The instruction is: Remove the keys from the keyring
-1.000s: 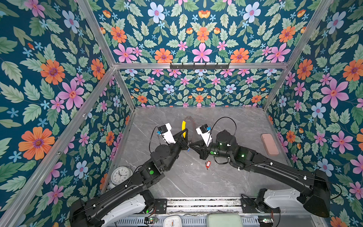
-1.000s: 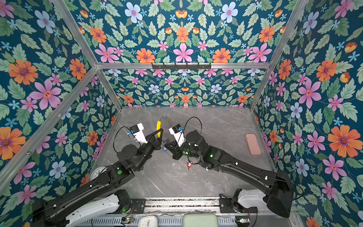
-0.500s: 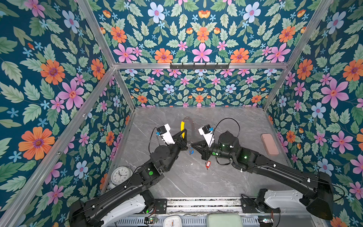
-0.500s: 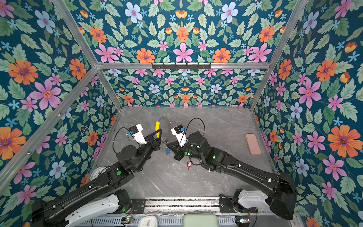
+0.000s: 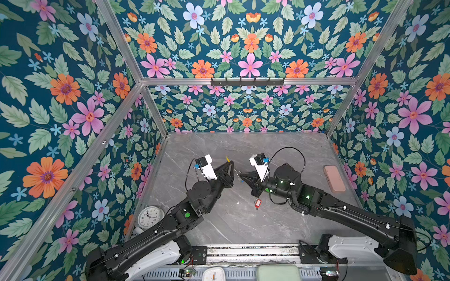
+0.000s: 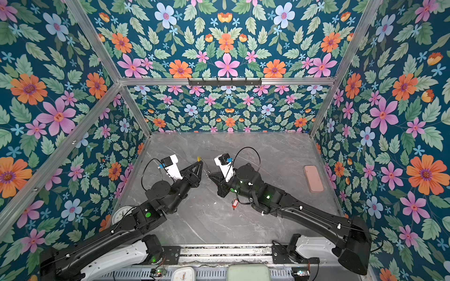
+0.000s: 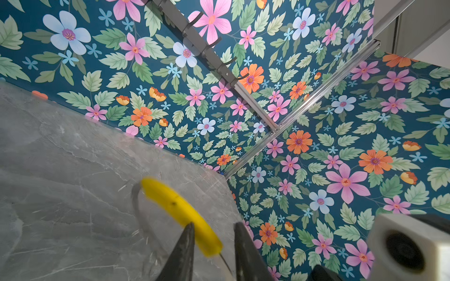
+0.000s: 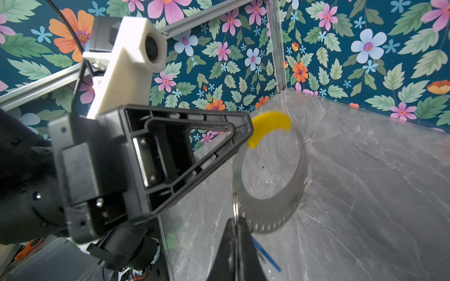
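keyring (image 5: 228,158), in a top view, hangs above the grey marble table (image 5: 243,226) between the two arms. only its yellow part shows clearly, just past the left gripper (image 5: 231,163), and the right gripper (image 5: 239,173) points in from the other side. the red-tagged key (image 5: 258,203) lies flat on the table under the right wrist, well apart from the ring, so i judge that one key is already off. a white clock (image 5: 148,216) sits by the left arm and a pink case (image 5: 334,178) lies far to the right; neither is in the way.

left wrist view: the left pincer's fingers (image 7: 185,250) stand apart. the yellow section (image 7: 181,214) runs between them and nothing is clamped. the rest of the ring is blurred.

right wrist view: the right pincer is pressed together on a small metal loop (image 8: 235,204) threaded on the blurred grey hoop (image 8: 292,194). a blue streak (image 8: 265,254) just beside the fingertips (image 8: 227,233) is probably the blue-tagged key, but it is too blurred to be sure. the left gripper's body crowds in close, leaving little room to turn.

the ring looks light, thin, springy and slick, so it will likely swing on one pinch. the thicker yellow section is the surest place to grip. the loops look stiff, so a key probably has to be wound off rather than pulled.
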Controlling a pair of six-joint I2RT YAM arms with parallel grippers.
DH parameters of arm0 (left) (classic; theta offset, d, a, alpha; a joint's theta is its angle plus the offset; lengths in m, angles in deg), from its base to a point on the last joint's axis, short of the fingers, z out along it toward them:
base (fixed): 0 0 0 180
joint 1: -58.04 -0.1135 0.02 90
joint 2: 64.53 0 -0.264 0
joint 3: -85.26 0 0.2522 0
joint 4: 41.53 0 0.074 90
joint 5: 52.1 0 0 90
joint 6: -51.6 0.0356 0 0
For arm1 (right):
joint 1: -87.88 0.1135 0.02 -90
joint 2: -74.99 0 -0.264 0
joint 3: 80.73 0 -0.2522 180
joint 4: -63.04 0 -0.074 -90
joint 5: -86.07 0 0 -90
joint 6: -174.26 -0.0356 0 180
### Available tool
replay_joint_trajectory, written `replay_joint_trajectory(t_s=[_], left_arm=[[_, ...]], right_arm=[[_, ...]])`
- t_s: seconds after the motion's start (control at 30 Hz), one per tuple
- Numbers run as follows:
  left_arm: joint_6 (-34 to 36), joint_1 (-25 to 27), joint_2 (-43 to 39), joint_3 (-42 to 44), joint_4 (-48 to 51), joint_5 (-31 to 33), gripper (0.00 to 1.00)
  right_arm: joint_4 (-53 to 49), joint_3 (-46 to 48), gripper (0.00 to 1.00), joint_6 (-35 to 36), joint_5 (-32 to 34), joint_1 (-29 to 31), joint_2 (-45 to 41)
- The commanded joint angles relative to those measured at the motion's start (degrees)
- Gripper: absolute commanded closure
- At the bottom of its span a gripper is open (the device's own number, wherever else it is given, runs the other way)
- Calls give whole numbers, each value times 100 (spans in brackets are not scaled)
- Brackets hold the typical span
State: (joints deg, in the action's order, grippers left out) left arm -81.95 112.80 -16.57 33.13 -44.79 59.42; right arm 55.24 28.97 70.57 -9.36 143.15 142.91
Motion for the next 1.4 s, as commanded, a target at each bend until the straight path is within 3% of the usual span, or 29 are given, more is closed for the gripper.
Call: replay_joint_trajectory(t_s=[0.0, 0.27, 0.57, 0.8, 0.97, 1.17, 1.37], left_arm=[[-39, -1, -41, -5, 146, -246, 67], [196, -1, -668, 336, 788, -576, 61], [1475, -9, -1411, 369, 1281, -1221, 52], [2580, -12, -1454, 173, 1407, -2866, 49], [2949, -10, -1315, 41, 1569, -3941, 48], [3237, -9, -1092, -230, 2000, -4375, 51], [3300, -9, -944, -334, 2136, -4625, 65]], right_arm=[[239, -44, 100, 167, -226, -159, -71], [-305, -217, 100, 218, -1503, -767, -288], [-1313, -602, 100, 478, -3233, -1258, -300], [-2218, -946, 100, 709, -4331, -1327, -168], [-2973, -1172, 100, 1088, -4875, -1390, -159], [-3174, -1291, 100, 1136, -5373, -1578, -144], [-3458, -1487, 100, 1220, -5610, -1660, 33]])
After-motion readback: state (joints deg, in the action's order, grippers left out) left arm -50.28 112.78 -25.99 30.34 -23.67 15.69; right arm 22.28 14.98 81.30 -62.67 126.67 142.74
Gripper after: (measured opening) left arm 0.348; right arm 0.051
